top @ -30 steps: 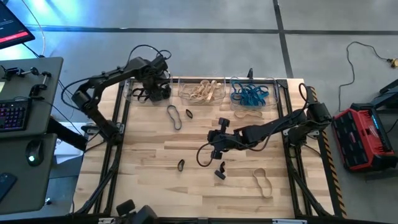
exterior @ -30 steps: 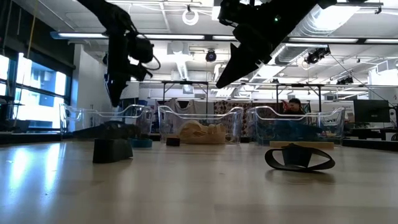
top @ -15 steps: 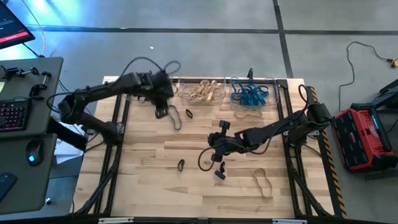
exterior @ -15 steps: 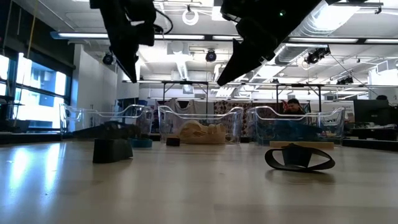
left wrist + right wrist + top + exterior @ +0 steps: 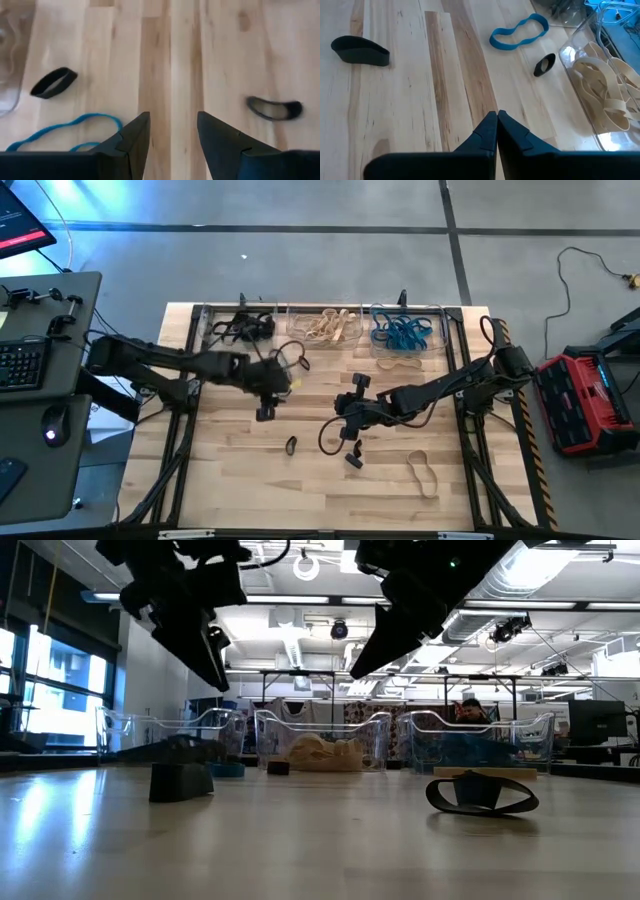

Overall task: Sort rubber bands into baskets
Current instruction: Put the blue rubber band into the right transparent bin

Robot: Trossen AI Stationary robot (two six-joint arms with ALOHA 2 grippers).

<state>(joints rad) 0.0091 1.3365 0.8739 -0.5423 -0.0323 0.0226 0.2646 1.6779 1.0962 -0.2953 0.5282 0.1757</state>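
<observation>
Left pincer (image 5: 170, 135): hovers over the bench (image 5: 230, 480) left of the middle, fingers apart with bare wood between them, holding nothing.
Right pincer (image 5: 496, 131): hovers above the bench's middle, fingers pressed together, empty.
Baskets: 3 clear bins in a row along the far edge of the bench.
Left basket (image 5: 208, 328): holds black bands.
Middle basket (image 5: 295, 315): holds tan bands (image 5: 328, 328).
Right basket (image 5: 440, 320): holds blue bands (image 5: 402, 332).
Blue band (image 5: 65, 131): a long loop lying flat on the wood, just beside the left pincer in the left wrist view; the right wrist view shows it near the baskets (image 5: 519, 32).
Small black band (image 5: 54, 82): lies on the wood near the blue band and apart from it; it sits just in front of the middle basket (image 5: 544, 64).
Black band near the front (image 5: 291, 445): lies alone on the bench between the 2 arms, also seen in the left wrist view (image 5: 274, 108).
Wide black band (image 5: 353, 459): lies just below the right pincer in the high view; the low view shows it lying as an open loop.
Tan band (image 5: 421, 471): a long loop on the bench's front right part, well apart from the baskets.
Tan band by the right basket (image 5: 398, 363): lies on the wood just in front of that basket.
</observation>
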